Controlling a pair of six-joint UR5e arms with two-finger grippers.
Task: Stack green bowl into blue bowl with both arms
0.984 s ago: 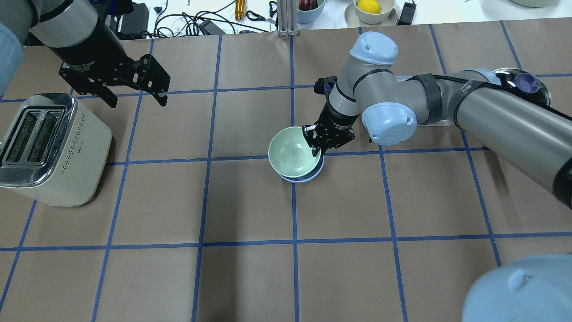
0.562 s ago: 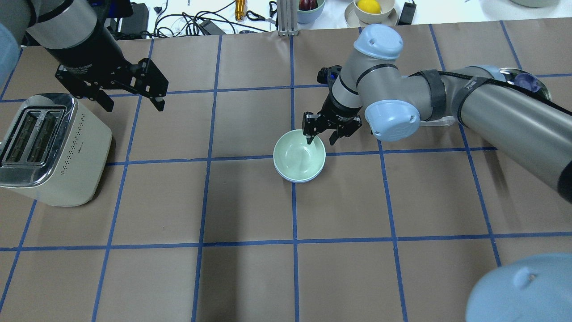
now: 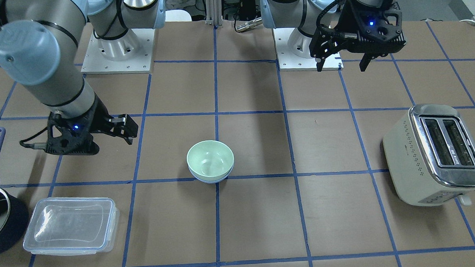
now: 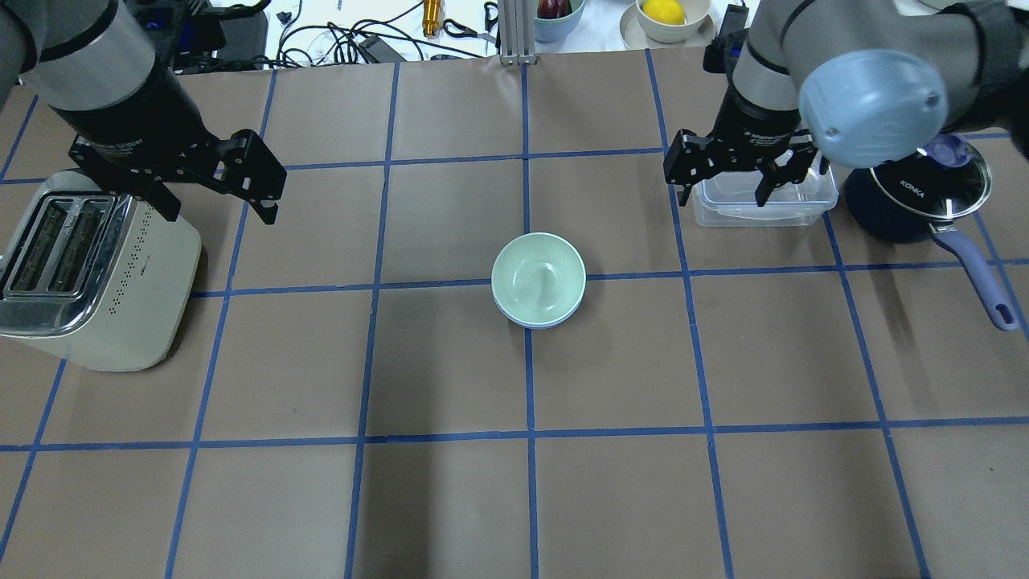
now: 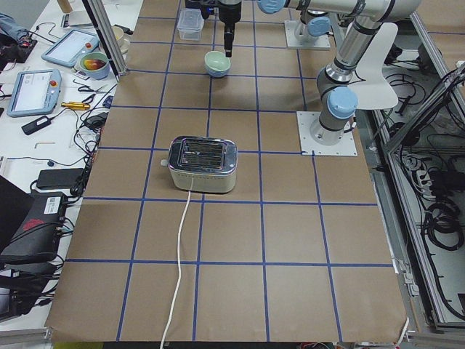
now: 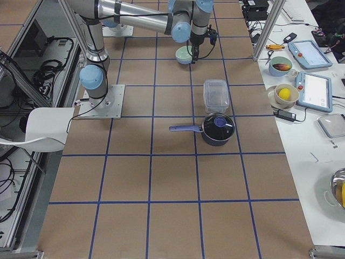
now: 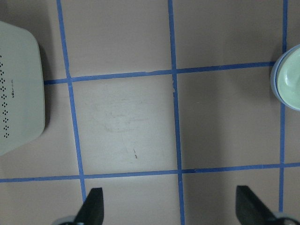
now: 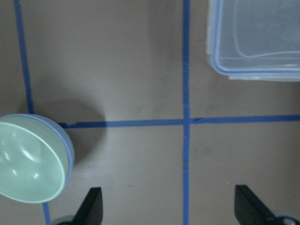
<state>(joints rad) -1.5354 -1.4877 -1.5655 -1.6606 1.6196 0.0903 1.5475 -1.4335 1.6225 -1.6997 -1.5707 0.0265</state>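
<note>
The green bowl (image 4: 538, 277) sits nested upright inside the blue bowl (image 4: 537, 324) at the table's middle; only the blue bowl's rim shows beneath it. The stack also shows in the front view, green bowl (image 3: 210, 158) in blue bowl (image 3: 211, 180), and in the right wrist view (image 8: 29, 161). My right gripper (image 4: 719, 197) is open and empty, raised well to the right of the bowls, short of the clear container. My left gripper (image 4: 219, 211) is open and empty, raised far to the left by the toaster. Both show open in the front view, right gripper (image 3: 127, 130) and left gripper (image 3: 342, 66).
A cream toaster (image 4: 88, 273) stands at the left edge. A clear lidded plastic container (image 4: 796, 207) and a dark navy saucepan (image 4: 916, 201) with its handle toward the robot sit at the right. Cables and bowls of fruit lie beyond the table's far edge.
My right gripper opened, let go of the green bowl, which settled into the blue bowl, and drew away up and right toward the container. My left gripper drifted slightly back toward the robot.
</note>
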